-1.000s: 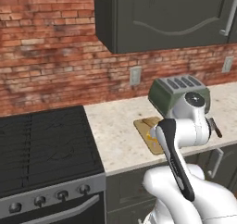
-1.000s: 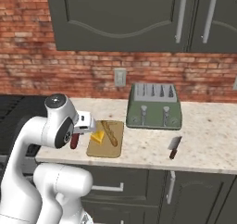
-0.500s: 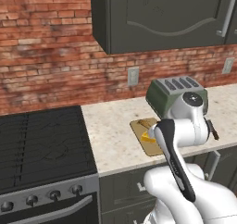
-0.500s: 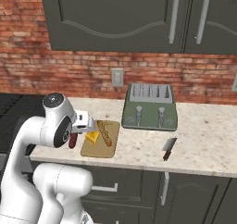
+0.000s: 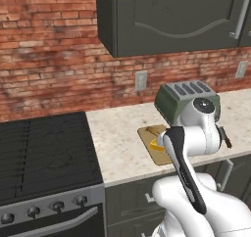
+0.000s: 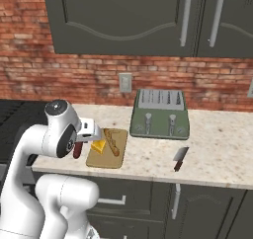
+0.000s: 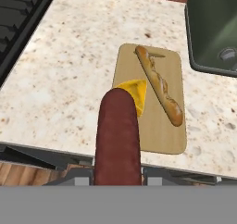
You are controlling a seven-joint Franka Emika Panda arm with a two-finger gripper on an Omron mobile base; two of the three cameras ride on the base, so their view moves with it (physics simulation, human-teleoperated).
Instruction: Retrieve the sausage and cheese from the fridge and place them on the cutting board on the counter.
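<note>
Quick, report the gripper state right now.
Gripper: shut on the sausage, held above the front edge of the counter, near the cutting board with the cheese on it.

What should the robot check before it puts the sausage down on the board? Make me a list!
1. Sausage held tight in the fingers: ok, it sticks straight out from between them.
2. Cutting board within sight below the hand: ok, it lies flat on the counter.
3. Cheese already on the board: ok, at its near left edge.
4. Free room on the board: ok, a bare strip sits near the front, though the tan stick-shaped food takes the middle.
5. Sausage above the board: not ok, in the right base view it hangs at the counter's front edge, left of the board.
6. Knife out of the way: ok, well to the right.
</note>
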